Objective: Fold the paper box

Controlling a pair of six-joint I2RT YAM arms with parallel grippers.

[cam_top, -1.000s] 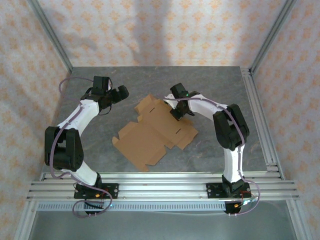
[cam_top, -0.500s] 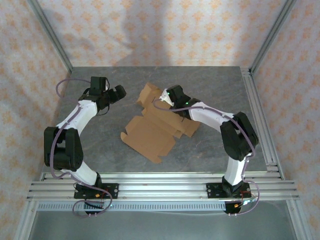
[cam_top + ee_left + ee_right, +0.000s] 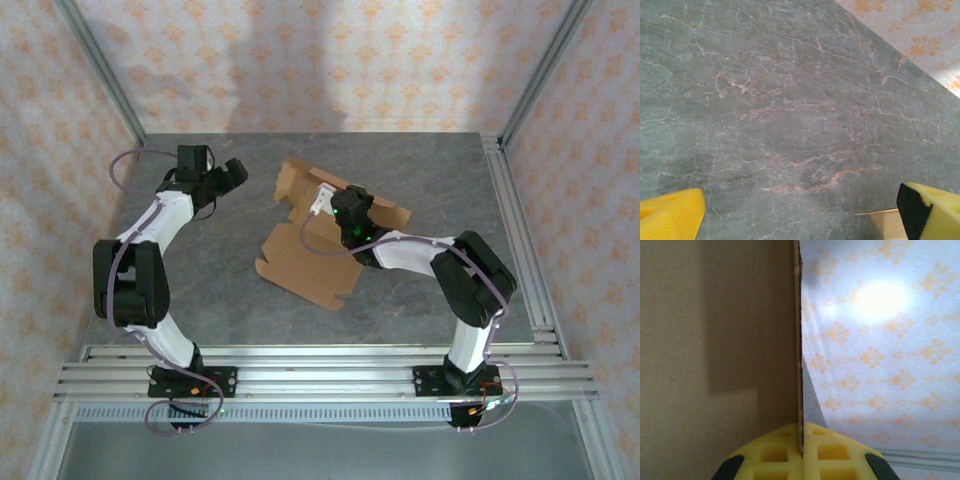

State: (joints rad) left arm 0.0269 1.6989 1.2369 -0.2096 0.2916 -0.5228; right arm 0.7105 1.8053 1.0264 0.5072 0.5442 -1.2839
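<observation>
The paper box (image 3: 300, 265) is a tan die-cut sheet not yet folded into shape. It lies slantwise in the middle of the table (image 3: 200, 290), with its near panel flat and its far flaps raised off the stone. The right gripper (image 3: 330, 203) sits right over that raised part, closed tight on one cardboard edge. In the right wrist view the panel stands edge-on, nipped between the yellow pads (image 3: 770, 452).

The sheet's long axis runs from near-left to far-right, so the free flaps point toward the far-left corner. That is the side where the left gripper (image 3: 232, 173) hangs, jaws spread wide and holding nothing, clear of the sheet's far-left flap. The box lies to that gripper's right and a little nearer the arm bases. The right arm is the nearer one, already on the box. Any counter-fold likely falls to the left arm reaching rightward.
</observation>
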